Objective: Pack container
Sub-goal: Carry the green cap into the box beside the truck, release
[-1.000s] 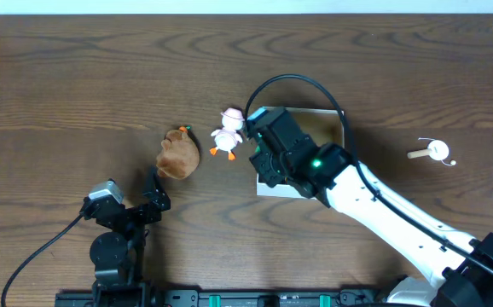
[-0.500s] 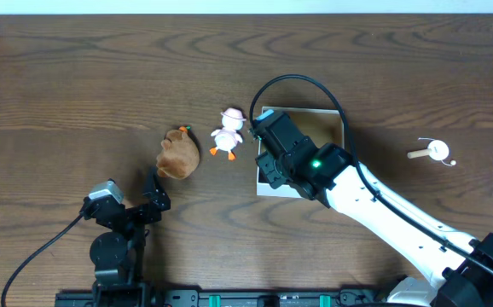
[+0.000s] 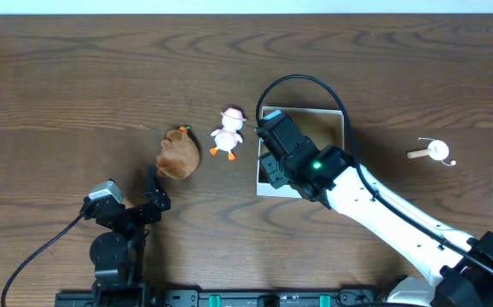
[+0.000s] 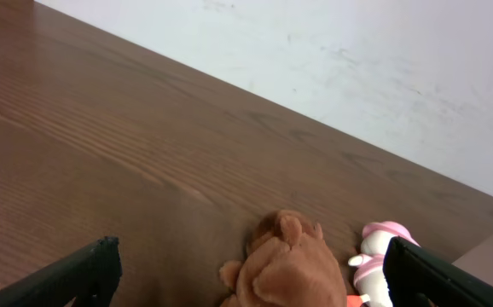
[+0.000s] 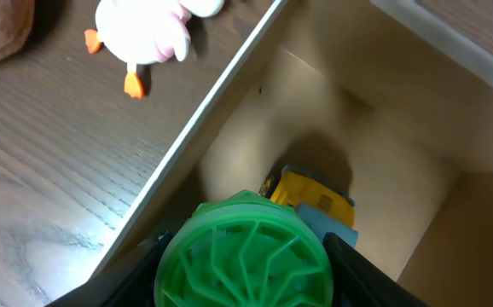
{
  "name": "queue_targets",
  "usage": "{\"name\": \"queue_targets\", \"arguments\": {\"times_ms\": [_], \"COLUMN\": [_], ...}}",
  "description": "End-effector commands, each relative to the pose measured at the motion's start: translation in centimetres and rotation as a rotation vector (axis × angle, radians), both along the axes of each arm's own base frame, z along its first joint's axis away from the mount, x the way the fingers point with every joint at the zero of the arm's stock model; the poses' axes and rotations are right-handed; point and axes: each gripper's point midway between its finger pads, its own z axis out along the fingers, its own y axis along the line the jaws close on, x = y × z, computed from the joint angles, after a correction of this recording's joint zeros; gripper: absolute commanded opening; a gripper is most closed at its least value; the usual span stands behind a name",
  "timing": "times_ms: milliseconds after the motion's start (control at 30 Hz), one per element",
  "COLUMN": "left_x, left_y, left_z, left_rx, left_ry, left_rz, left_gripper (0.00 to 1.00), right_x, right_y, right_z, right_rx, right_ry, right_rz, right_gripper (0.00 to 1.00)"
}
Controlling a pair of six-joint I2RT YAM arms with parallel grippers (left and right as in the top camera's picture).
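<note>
We find the container [image 3: 325,130], a square, shallow cardboard box with white outer walls and a matte tan inside, lying flat on the dark wood-grain table [image 3: 76,77] right of centre. Its left part is covered by the right arm. The right gripper [image 3: 269,160] hangs over the box's left wall. In the wrist view its two dark fingers [image 5: 364,280] are opening at the sides of a round green plastic wheel [image 5: 242,260] with moulded spokes. A yellow-and-blue block [image 5: 313,203] shows just behind the wheel, low inside the box; we cannot tell whether it touches the box floor. Outside the left wall lies a smooth white duck [image 3: 228,132] with orange feet and a pink cap. Left of it, and apart from it, lies a fuzzy brown plush [image 3: 178,153]. The left gripper [image 3: 156,194] sits near the robot's side of the table, fingers spread wide, holding nothing. A small white round piece on a pale stick [image 3: 432,152] lies well to the right of the box.
</note>
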Motion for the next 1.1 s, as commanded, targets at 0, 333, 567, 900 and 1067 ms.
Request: {"name": "queue_targets", "arguments": {"times_ms": [0, 333, 567, 900, 1067], "left_x": [-0.1, -0.1, -0.1, -0.1, -0.1], "left_y": [0.0, 0.0, 0.0, 0.0, 0.0], "left_z": [-1.8, -1.8, -1.8, -1.8, -1.8], "left_rx": [0.008, 0.008, 0.008, 0.008, 0.008], "left_ry": [0.051, 0.051, 0.051, 0.051, 0.051], "left_rz": [-0.001, -0.001, -0.001, -0.001, -0.001], "left_gripper": [0.98, 0.98, 0.98, 0.98, 0.98], "right_x": [0.3, 0.3, 1.1, 2.7, 2.4], "right_y": [-0.4, -0.3, -0.9, -14.4, -21.4], "right_z": [-0.4, -0.4, 0.5, 5.2, 4.8], "right_rx": [-0.009, -0.004, 0.038, 0.127, 0.096], "right_ry": [-0.002, -0.002, -0.026, -0.051, -0.022], "right_rz": [-0.03, -0.028, -0.112, -0.643, -0.855], "right_gripper": [0.57, 0.82, 0.82, 0.77, 0.77]}}
